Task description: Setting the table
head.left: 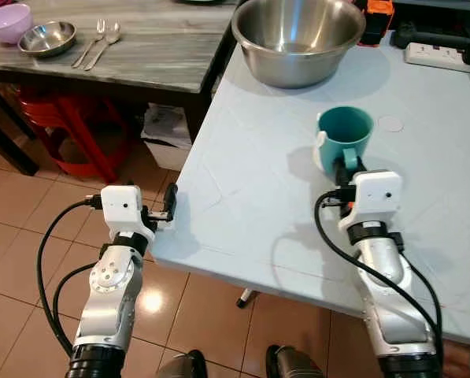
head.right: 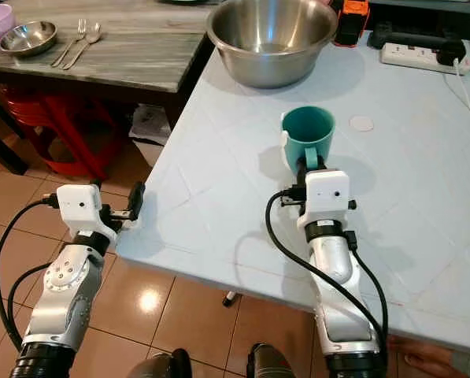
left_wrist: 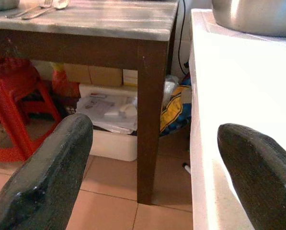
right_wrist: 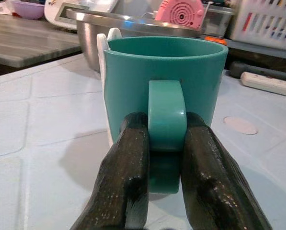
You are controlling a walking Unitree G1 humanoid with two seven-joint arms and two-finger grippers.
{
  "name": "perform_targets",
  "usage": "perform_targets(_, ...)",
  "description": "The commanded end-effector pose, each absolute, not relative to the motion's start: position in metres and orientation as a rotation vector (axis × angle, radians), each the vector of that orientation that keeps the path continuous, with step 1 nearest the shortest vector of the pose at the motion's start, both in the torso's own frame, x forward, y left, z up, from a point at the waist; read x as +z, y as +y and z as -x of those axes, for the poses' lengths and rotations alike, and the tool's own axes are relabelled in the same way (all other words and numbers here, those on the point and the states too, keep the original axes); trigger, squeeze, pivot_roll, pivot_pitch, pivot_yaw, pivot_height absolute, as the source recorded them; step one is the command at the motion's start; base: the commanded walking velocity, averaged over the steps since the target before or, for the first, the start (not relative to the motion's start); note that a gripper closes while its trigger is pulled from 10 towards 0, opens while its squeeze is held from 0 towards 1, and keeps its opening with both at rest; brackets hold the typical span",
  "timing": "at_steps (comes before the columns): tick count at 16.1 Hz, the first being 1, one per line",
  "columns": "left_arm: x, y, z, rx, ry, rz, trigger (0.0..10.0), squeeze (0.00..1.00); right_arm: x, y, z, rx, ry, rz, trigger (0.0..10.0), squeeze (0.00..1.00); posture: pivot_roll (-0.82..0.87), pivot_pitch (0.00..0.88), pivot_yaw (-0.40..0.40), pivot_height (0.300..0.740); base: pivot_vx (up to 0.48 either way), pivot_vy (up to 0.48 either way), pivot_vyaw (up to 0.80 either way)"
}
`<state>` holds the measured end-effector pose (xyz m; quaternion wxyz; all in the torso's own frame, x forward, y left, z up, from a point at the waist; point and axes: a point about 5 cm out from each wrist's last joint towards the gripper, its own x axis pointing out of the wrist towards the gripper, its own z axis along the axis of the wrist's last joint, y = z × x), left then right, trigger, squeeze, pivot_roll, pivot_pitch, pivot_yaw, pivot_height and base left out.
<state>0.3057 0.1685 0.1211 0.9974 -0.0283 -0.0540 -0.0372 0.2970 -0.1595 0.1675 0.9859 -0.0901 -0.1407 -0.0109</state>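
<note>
i'm looking down at the teal mug (head.left: 346, 135) held upright a little above the pale blue table (head.left: 250, 181), in front of the big steel bowl (head.left: 298, 38) and well apart from it. my right gripper (right_wrist: 165, 143) is clenching the mug's handle, one black finger (right_wrist: 126, 172) pressed on each side of the loop, low on it. the left gripper (head.left: 168, 206) is hanging just off the table's near corner, its jaws spread wide and holding nothing.

the mug is looking like glazed ceramic to me: stiff, fairly heavy for its size, smooth and likely slippery under rubber, and it would chip or break if dropped. the handle is the natural place to take it, though a pinch there is letting the body swing, so i'm judging it wants a firm squeeze and a slow, level lift. i can't tell if anything is inside.

on the dark wooden table (head.left: 148, 47) beyond, a small steel dish (head.left: 47, 38), a purple bowl (head.left: 6, 22), and a fork and spoon (head.left: 98, 41) are already lying together.
</note>
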Motion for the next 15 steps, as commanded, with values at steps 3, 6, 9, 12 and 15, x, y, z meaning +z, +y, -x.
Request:
perform_targets(3, 0.128, 0.176, -0.310, -0.054, -0.146, 0.041, 10.0, 0.00, 0.175, -0.159, -0.297, -0.041, -0.310, 0.185, 10.0, 0.00, -0.13, 0.128, 0.059, 0.740, 0.000, 0.000, -0.16)
perform_targets(6, 0.132, 0.177, -0.310, -0.054, -0.162, 0.041, 10.0, 0.00, 0.175, -0.160, -0.295, -0.045, -0.314, 0.195, 10.0, 0.00, -0.14, 0.131, 0.060, 0.740, 0.000, 0.334, -0.59)
perform_targets(9, 0.130, 0.177, -0.311, -0.057, -0.154, 0.061, 10.0, 0.00, 0.173, -0.162, -0.292, -0.050, -0.304, 0.199, 10.0, 0.00, -0.14, 0.135, 0.060, 0.740, 0.000, 0.402, -0.74)
perform_targets(12, 0.131, 0.175, -0.312, -0.066, -0.156, 0.071, 10.0, 0.00, 0.173, -0.161, -0.292, -0.052, -0.304, 0.198, 10.0, 0.00, -0.14, 0.140, 0.060, 0.740, 0.000, 0.423, -0.73)
perform_targets(15, 0.133, 0.176, -0.313, -0.072, -0.159, 0.069, 10.0, 0.00, 0.173, -0.161, -0.292, -0.052, -0.304, 0.196, 10.0, 0.00, -0.14, 0.144, 0.064, 0.740, 0.000, 0.436, -0.19)
